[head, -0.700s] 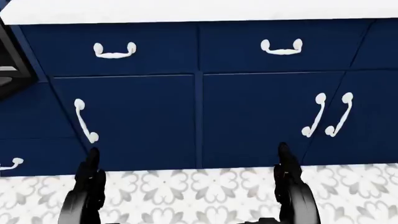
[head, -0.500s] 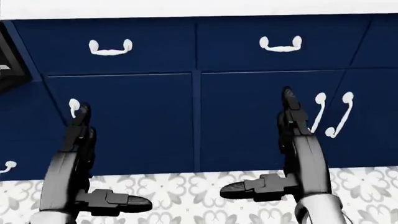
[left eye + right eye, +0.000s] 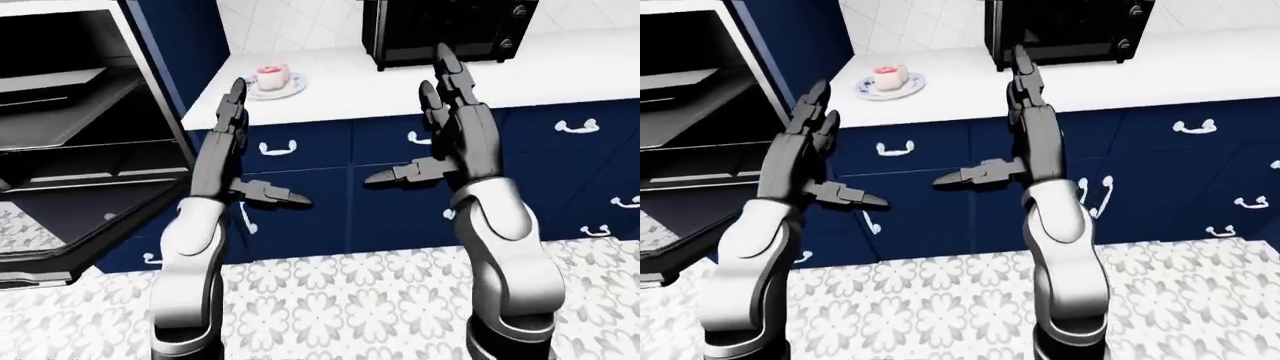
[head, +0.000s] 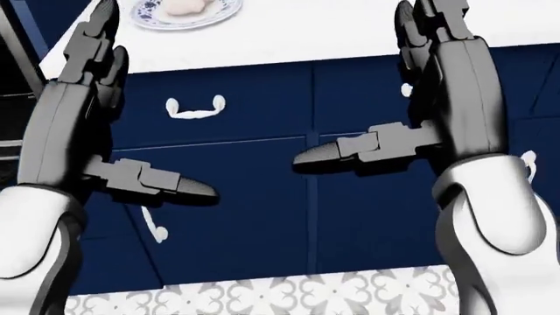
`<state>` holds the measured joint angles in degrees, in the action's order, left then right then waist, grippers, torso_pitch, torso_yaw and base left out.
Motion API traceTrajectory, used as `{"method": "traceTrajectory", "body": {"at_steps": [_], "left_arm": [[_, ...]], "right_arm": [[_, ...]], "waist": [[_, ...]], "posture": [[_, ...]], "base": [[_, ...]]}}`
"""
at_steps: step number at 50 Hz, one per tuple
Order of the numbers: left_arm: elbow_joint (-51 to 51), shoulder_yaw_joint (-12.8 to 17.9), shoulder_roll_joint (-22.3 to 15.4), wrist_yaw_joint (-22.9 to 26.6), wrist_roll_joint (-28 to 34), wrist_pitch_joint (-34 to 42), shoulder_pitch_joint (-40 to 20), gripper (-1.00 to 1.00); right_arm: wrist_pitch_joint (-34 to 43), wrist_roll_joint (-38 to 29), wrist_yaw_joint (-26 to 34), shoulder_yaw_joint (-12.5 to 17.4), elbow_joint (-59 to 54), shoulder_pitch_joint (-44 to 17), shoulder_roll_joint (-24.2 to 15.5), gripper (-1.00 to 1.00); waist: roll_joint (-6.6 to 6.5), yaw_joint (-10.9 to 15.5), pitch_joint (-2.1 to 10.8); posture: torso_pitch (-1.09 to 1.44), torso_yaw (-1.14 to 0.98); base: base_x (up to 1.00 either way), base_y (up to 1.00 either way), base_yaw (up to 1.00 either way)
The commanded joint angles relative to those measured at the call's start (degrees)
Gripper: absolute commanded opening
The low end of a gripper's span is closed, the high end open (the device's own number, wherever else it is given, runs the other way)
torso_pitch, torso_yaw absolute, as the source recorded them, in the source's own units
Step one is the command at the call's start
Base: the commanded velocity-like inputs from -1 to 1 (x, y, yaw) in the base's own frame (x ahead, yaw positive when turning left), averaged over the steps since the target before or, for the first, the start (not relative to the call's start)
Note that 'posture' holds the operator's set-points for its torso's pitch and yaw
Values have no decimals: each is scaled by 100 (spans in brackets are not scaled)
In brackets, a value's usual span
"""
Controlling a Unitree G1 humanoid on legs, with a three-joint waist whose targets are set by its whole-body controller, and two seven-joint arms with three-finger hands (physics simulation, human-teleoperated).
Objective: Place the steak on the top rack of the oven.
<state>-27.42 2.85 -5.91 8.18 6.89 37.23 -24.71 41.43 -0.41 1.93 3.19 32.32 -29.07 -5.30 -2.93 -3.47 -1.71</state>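
The steak (image 3: 272, 73), pinkish, lies on a small blue-rimmed plate (image 3: 290, 90) at the left end of the white counter (image 3: 560, 67). The oven (image 3: 60, 82) stands open at the left of the left-eye view, its dark racks showing and its door (image 3: 70, 217) let down. Both hands are raised before the navy cabinets, below and short of the plate. My left hand (image 3: 258, 146) is open, fingers up and thumb out. My right hand (image 3: 415, 120) is open the same way. Neither holds anything.
A black countertop oven (image 3: 450, 30) sits on the counter right of the plate. Navy drawers and doors with white handles (image 3: 278, 148) run under the counter. The patterned tile floor (image 3: 350, 300) lies below. The lowered oven door juts out at the left.
The head view has tilted up: the floor has mostly dropped out and the counter with the plate has come in at the top. Both hands have risen higher.
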Motion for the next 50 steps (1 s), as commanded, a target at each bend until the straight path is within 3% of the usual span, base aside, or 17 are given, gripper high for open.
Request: {"method": "traceTrajectory", "body": {"at_steps": [1,3,4,6,10,16,23,26,28,30,32,33,34,35,37,47,50], "left_arm": [[-50,108,-68,-61,33,6,-177,100],[-177,137,-91,-51,12,144,-231,100],[-161,133,-106,-62,23,139,-234,100],[-169,110,-91,-80,25,154,-253,100],[-285,102,-82,-99,50,250,-267,100],[-391,14,-18,-139,72,181,-61,100],[-502,19,-13,-95,88,280,-73,100],[-590,26,-22,-64,106,333,-43,100],[-580,23,-6,-78,117,316,-33,100],[-557,29,-7,-93,139,299,-35,100],[-584,19,0,-84,146,300,-4,100],[-580,21,2,-83,150,295,0,100],[-573,25,0,-79,152,288,1,100],[-534,23,5,-85,153,259,-4,100],[-555,30,3,-75,151,275,-6,100],[-2202,-262,-14,396,492,1665,144,100],[-3209,-745,204,832,1250,2541,127,100]], "right_arm": [[-122,30,26,-58,43,-128,25,100],[223,80,23,-13,169,-379,-16,100],[256,112,12,5,164,-428,-14,100],[9,152,-7,-23,117,-225,39,100],[113,176,-39,-72,170,-233,69,100],[56,148,-61,-127,245,-56,113,100],[44,100,-25,-152,256,-50,112,100],[91,138,-68,-102,296,-69,127,100],[91,116,-47,-158,314,-44,113,100],[67,105,-33,-154,327,0,122,100],[53,93,-23,-172,342,16,131,100],[41,152,-45,-126,349,24,182,100],[31,114,-43,-156,347,47,144,100],[45,106,-41,-154,367,55,139,100],[-112,81,-40,-175,301,140,155,100],[307,150,77,39,335,-336,20,100],[460,43,129,85,416,-382,-177,100]], "waist": [[-36,40,73],[-470,110,118],[-151,131,22],[-141,196,16],[84,324,-4],[173,363,-9],[-167,297,-124],[88,250,-277],[256,245,155],[379,285,20],[207,290,13],[46,314,71],[-247,420,85],[-273,452,34],[-29,572,-45],[260,520,-27],[616,566,68]], "posture": [[0,0],[0,0],[0,0],[0,0],[0,0],[0,0],[0,0],[0,0],[0,0],[0,0],[0,0],[0,0],[0,0],[0,0],[0,0],[0,0],[0,0]], "base": [[48,62,0],[48,62,0],[48,62,0],[48,63,0],[48,57,0],[48,35,0],[45,7,0],[35,3,0],[27,0,0],[26,0,0],[11,0,0],[0,0,0],[0,0,0],[0,0,0],[0,0,0],[0,0,0],[0,0,0]]}}
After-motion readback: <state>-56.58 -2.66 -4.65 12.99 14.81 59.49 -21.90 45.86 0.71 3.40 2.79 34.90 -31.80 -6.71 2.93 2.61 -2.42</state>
